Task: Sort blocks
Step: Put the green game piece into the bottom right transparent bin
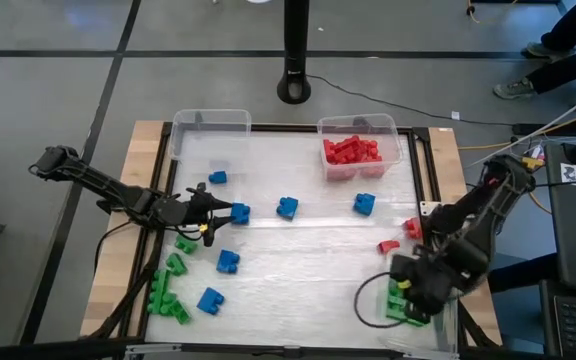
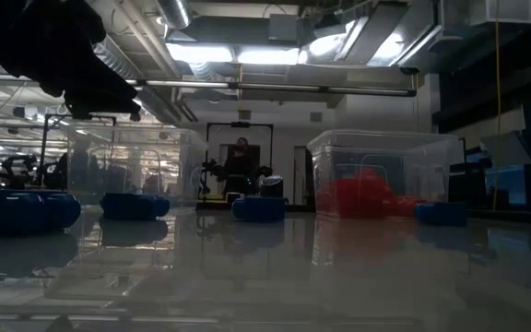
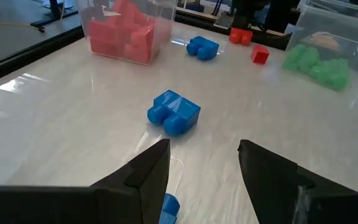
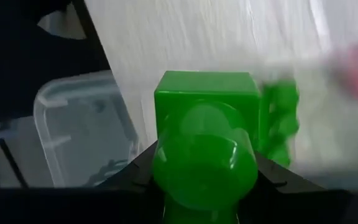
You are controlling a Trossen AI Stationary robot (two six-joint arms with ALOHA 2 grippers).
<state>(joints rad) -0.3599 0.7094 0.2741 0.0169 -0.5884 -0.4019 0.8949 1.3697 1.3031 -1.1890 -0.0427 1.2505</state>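
Blue bricks scattered mid-table, one (image 1: 240, 212) just ahead of the left gripper (image 1: 220, 208), fingers spread, nothing held. Red bricks (image 1: 352, 151) heaped in the far right clear bin (image 1: 396, 128); far left clear bin (image 1: 210, 121) apparently bare. Loose green bricks (image 1: 168, 295) at the near left. Right gripper (image 4: 204, 186) pinching a green brick (image 4: 205, 134) above the green pile (image 1: 400, 303) in the near right bin.

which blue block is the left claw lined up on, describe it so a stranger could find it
Start at the clear bin of red blocks at the table's far edge, then come toward the middle of the table. Three blue blocks sit in a loose row there; it is the middle blue block, straight ahead of the open left claw. Unlike the one beside the claw's tips, it stands alone with bare table around it.
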